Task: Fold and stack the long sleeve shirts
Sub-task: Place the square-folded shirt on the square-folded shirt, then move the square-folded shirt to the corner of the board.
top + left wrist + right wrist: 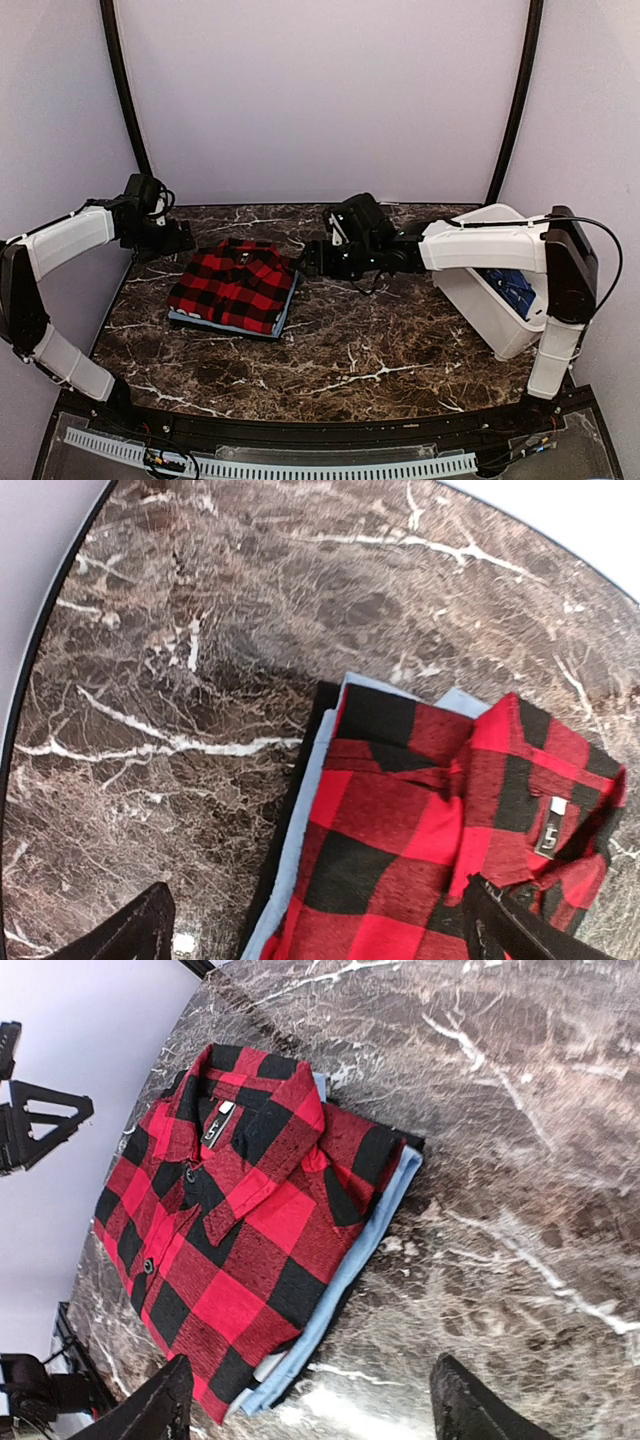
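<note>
1. Starting at the left of the top view, the left hand (178,240) hovers just off the upper-left corner of the shirt pile. In its own wrist view the fingers (130,935) sit in the two bottom corners of the frame. They're spread wide with nothing pinched between them. One finger overlaps the collar in the picture, but I can't tell if it touches.
2. Next over is the red-and-black flannel (235,285), folded into a neat rectangle left of centre on the brown marble bench (350,350). It's collar-up, with the neck label (218,1125) showing inside the collar.
3. Under it is the light blue shirt (345,1270), also folded. Only a thin strip peeks out along the flannel's edge. There's a dark layer (290,810) lower still, too little showing to say what it is.
4. Just right of the pile, the right hand (315,258) points at the stack's upper-right corner, close but apart from it. The right wrist view shows its fingers wide apart at the bottom of the frame, holding nothing.
5. Far right is a white bin (480,300), tilted, at the bench's right edge. The dark blue patterned shirt (515,285) is bunched inside it.
</note>
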{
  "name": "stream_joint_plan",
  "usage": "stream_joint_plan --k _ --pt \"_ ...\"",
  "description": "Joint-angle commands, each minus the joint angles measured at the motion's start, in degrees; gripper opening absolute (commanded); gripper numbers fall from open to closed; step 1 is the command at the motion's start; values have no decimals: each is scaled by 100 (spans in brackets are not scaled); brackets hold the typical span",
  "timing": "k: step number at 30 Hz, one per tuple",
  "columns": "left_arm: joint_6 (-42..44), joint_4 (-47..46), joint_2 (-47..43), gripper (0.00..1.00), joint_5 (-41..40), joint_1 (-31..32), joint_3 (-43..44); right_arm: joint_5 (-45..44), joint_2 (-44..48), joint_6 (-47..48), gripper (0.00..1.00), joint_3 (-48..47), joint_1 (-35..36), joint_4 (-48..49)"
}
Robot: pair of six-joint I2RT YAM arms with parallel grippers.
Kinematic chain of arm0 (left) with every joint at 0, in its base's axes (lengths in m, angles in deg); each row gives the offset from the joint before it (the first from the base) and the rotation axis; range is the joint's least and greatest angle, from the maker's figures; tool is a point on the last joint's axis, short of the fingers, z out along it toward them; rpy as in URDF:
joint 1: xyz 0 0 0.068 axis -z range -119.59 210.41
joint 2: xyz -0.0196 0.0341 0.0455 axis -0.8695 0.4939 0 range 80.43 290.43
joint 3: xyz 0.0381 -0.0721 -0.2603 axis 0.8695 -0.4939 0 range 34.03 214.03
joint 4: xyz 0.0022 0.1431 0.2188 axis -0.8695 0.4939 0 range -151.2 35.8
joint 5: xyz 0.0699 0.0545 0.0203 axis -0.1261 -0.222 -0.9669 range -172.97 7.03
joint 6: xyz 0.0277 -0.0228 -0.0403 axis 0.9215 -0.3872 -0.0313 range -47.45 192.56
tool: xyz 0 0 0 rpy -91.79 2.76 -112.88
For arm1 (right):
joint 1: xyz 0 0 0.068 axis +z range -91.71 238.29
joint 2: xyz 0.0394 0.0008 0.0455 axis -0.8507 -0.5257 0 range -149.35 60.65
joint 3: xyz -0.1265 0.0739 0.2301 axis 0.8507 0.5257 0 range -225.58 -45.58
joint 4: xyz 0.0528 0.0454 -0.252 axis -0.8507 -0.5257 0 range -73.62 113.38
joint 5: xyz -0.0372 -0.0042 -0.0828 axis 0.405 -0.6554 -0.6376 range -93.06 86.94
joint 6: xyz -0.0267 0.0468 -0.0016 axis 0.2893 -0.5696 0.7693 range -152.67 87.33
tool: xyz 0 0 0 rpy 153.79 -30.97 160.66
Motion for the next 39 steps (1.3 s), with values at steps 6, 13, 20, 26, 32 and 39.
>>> stream_joint_plan --k 6,13,20,26,32,39 --pt "-575 290 -734 99 205 1075 7 -930 929 549 98 247 -18 -371" --pt "-1748 133 -886 99 101 2504 -404 -1349 1694 637 99 626 -54 -454" --pt "-3387 -258 -1016 99 -319 3847 -1276 -1733 2498 761 99 1025 -81 -487" --pt "-5076 -472 -654 99 -991 4935 -1411 -1856 3085 850 99 1384 -83 -519" --pt "-6607 397 702 99 -1392 5484 -362 -2128 3793 796 99 1682 -81 -824" --pt "-7655 1066 2348 99 -1328 5697 867 -2230 4695 947 99 1963 -90 -1012"
